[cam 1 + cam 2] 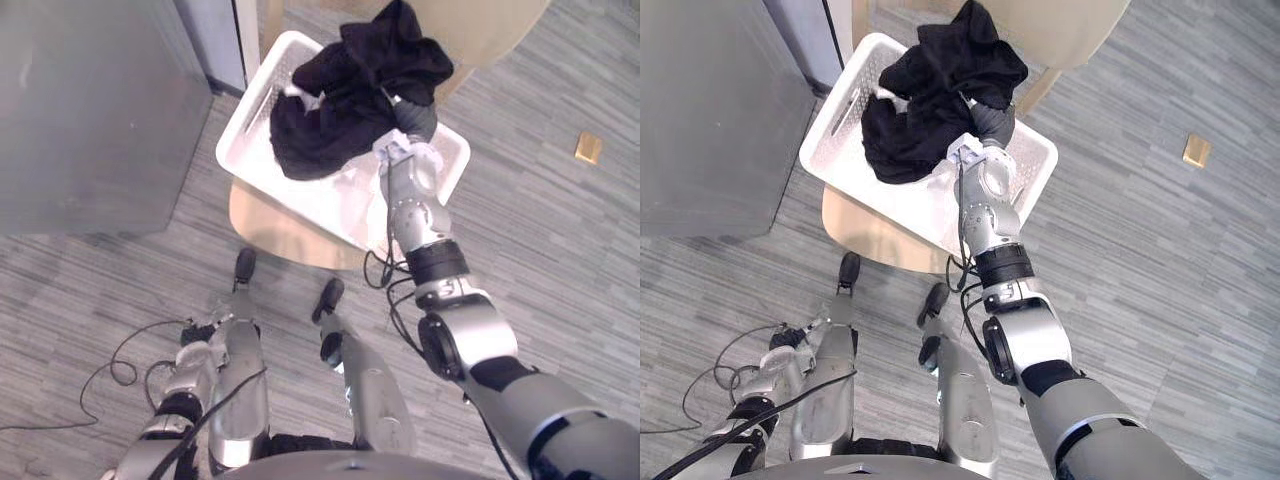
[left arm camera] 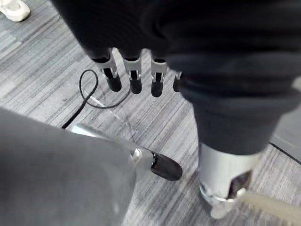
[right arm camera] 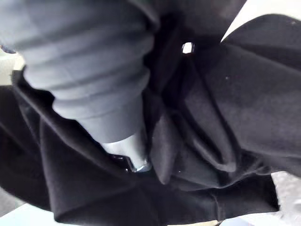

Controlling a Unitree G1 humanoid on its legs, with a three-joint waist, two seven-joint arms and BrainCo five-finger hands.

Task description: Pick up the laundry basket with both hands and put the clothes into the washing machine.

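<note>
black clothes heaped in a white basket, right hand sunk into them

black clothes (image 1: 340, 110) lie in a loose pile that rises above the rim of a white basket (image 1: 252, 100). the basket has slotted walls and sits on a pale wooden chair (image 1: 270, 228). the chair stands on a grey striped floor (image 1: 560, 270).

the right arm reaches forward over the near edge of the basket. the right hand (image 1: 990, 125) is pushed into the near side of the pile, with its dark ribbed cover showing against the cloth. in the right wrist view, folds of black cloth close around the hand and hide its fingers, but it has hold of the clothes.

the left hand (image 2: 134, 77) hangs low at the robot's left side, well apart from the basket. its fingers (image 2: 113, 80) point down at the floor, straight and relaxed, holding nothing.

a tall grey box (image 1: 90, 110) stands just to the left of the basket. a small tan square (image 1: 588, 148) lies on the floor well to the right.
</note>
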